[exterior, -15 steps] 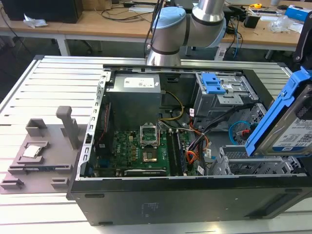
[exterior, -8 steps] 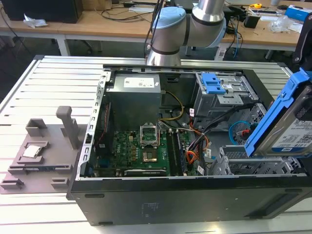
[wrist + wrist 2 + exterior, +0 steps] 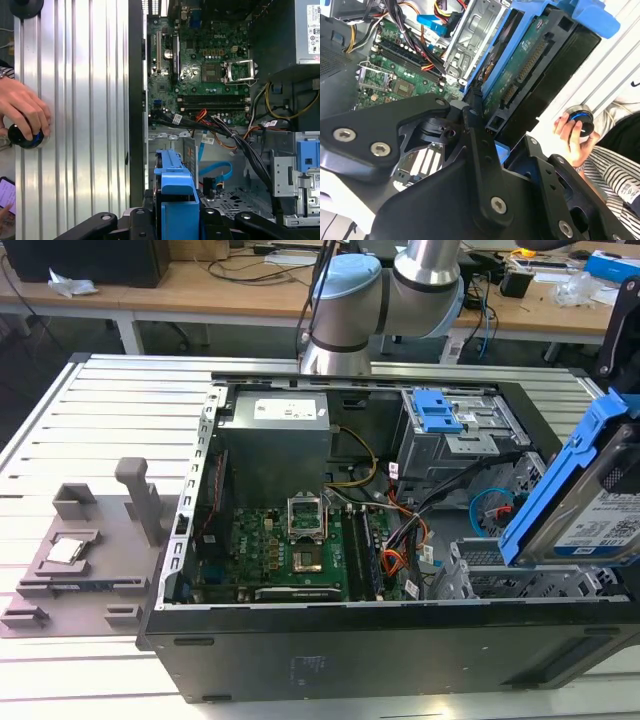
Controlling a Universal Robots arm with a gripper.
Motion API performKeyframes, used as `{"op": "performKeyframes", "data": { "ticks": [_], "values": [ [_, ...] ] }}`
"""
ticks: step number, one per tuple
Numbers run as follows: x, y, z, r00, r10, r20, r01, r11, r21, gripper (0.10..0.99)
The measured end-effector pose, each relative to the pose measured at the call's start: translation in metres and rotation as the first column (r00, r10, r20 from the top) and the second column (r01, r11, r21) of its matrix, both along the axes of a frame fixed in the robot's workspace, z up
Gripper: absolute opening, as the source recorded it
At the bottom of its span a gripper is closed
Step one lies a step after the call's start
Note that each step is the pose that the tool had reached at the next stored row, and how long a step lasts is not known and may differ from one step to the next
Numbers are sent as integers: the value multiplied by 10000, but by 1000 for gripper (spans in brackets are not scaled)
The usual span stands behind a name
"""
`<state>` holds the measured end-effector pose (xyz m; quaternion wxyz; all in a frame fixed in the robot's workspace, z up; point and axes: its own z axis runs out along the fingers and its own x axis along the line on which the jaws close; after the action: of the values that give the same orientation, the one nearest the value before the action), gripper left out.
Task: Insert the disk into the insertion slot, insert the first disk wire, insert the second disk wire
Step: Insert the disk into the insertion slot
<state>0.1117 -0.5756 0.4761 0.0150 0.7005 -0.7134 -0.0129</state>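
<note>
The disk, a silver drive with a white-and-blue label in a bright blue carrier, hangs tilted on edge over the open computer case at the exterior view's right. My gripper is shut on it, with black fingers on either side of the blue carrier. The disk's green circuit side faces the second wrist view. Just below it in the case sits the insertion slot, a silver perforated cage whose floor is bare. A blue data wire and a bundle of black and orange wires lie loose beside the slot.
A grey cage with a blue latch stands at the case's back right, beside the power supply. The motherboard covers part of the case floor. A grey fixture plate lies on the slatted table. A person's hand rests on a knob.
</note>
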Motion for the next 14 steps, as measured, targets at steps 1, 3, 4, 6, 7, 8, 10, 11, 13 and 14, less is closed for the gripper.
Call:
{"op": "performKeyframes", "data": {
  "ticks": [1, 3, 4, 6, 7, 8, 10, 11, 13, 14],
  "values": [
    [0, 0, -6, 10000, 0, 1, 0, 10000, 0, 365],
    [-6, 11, -35, 10000, -2, 0, 2, 10000, 0, 365],
    [-15, 25, -64, 10000, -1, 0, 1, 10000, 0, 365],
    [-23, 58, -106, 10000, 0, 0, 0, 10000, 3, 365],
    [-26, 72, -117, 10000, -1, 0, 1, 10000, 1, 365],
    [-30, 93, -130, 10000, -1, 0, 1, 10000, -1, 365],
    [-38, 135, -164, 10000, 0, 0, 0, 10000, 2, 365],
    [-41, 154, -182, 10000, 0, 0, 0, 10000, 0, 365],
    [-49, 200, -234, 10000, 0, 1, 0, 10000, 0, 365],
    [-55, 220, -256, 10000, -1, 0, 1, 10000, 0, 365]
  ]
}}
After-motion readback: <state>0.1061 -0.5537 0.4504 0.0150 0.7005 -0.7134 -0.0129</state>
